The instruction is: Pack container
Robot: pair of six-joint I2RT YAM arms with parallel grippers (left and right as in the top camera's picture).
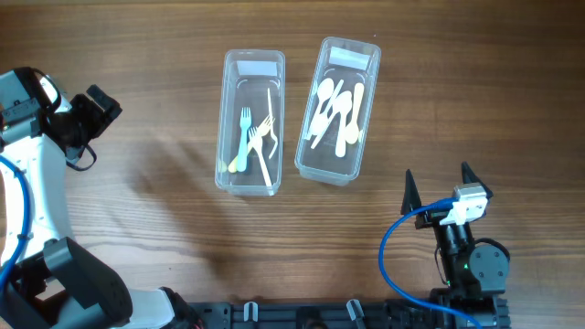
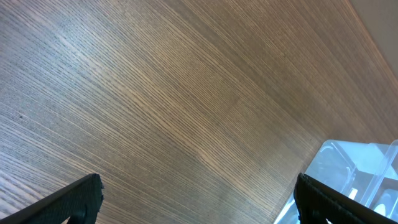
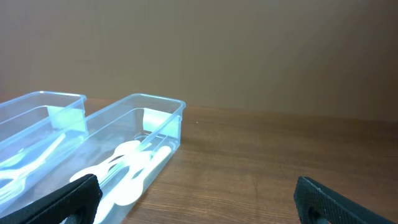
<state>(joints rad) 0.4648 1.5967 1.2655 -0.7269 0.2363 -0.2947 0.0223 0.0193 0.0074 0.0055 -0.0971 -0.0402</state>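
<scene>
Two clear plastic containers stand side by side at the table's middle back. The left container holds several pale forks. The right container holds several white spoons; it also shows in the right wrist view with the spoons inside. My left gripper is open and empty at the far left, over bare wood. My right gripper is open and empty near the front right, apart from the containers.
The left container's corner shows at the right edge of the left wrist view. A blue cable loops by the right arm's base. The table's front edge runs along the bottom with a black rail.
</scene>
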